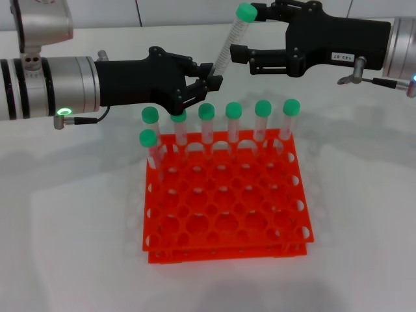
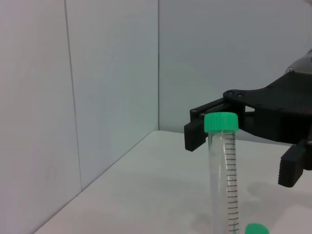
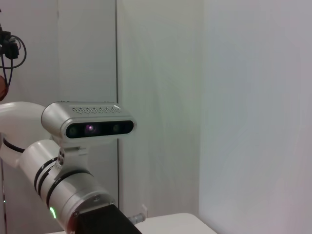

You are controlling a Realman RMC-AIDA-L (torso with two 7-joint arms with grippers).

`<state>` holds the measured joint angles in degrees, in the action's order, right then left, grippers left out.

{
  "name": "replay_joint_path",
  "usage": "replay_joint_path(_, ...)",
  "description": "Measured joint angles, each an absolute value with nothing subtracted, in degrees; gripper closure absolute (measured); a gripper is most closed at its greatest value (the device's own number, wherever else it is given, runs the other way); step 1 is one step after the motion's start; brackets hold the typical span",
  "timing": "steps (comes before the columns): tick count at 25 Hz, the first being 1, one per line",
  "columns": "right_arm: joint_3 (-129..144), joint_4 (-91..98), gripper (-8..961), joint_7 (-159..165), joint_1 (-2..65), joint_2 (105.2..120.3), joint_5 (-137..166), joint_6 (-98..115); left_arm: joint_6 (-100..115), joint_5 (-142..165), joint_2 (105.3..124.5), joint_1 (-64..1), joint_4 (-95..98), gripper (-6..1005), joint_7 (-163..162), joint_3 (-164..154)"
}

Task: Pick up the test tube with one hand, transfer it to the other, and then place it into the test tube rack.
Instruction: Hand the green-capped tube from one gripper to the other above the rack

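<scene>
The test tube [image 1: 227,45], clear with a green cap, stands tilted in the air above the back of the orange-red test tube rack [image 1: 227,221]. My left gripper [image 1: 207,81], the unlabelled one, is shut on its lower end. From the right, my labelled right gripper [image 1: 244,34] is open, with its fingertips just short of the tube's upper part. In the left wrist view the tube [image 2: 222,175] rises upright in front of the right gripper [image 2: 243,153], whose fingers [image 2: 195,136] stand apart from it.
Several green-capped tubes [image 1: 262,120] stand in the rack's back row, and one more tube [image 1: 149,146] is in the second row at the left. White table surrounds the rack. The right wrist view shows the left arm [image 3: 58,185], walls and part of the table.
</scene>
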<state>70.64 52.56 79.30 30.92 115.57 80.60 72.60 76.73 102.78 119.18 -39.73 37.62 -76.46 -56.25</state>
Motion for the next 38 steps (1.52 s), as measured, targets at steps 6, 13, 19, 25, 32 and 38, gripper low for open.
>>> replay_joint_path(6,70.7,52.6,165,79.2,31.3,115.57,80.6,72.6,76.7,102.8,119.18,-39.7,37.6,800,-76.4,-56.2)
replay_joint_path(13,70.7,52.6,167,79.2,32.2,115.65,80.6,72.6,76.8,102.8,119.18,-39.7,37.7,804,-76.3,-56.3)
replay_joint_path(19,71.2,52.6,168,79.2,32.5,115.75,80.3,72.5,76.9,102.8,119.18,-39.8,37.9,807,-76.3,-56.8)
replay_joint_path(25,71.3,52.6,170,79.2,32.5,115.75,80.2,72.2,76.9,102.8,119.18,-40.0,38.0,810,-76.4,-57.1)
replay_joint_path(32,71.3,52.5,186,79.2,32.5,115.75,80.2,72.2,76.9,102.8,119.18,-40.0,38.1,814,-76.4,-57.1)
replay_joint_path(38,71.3,52.5,199,79.2,32.5,115.75,80.2,72.2,76.9,102.8,119.17,-39.9,38.1,817,-76.4,-57.7)
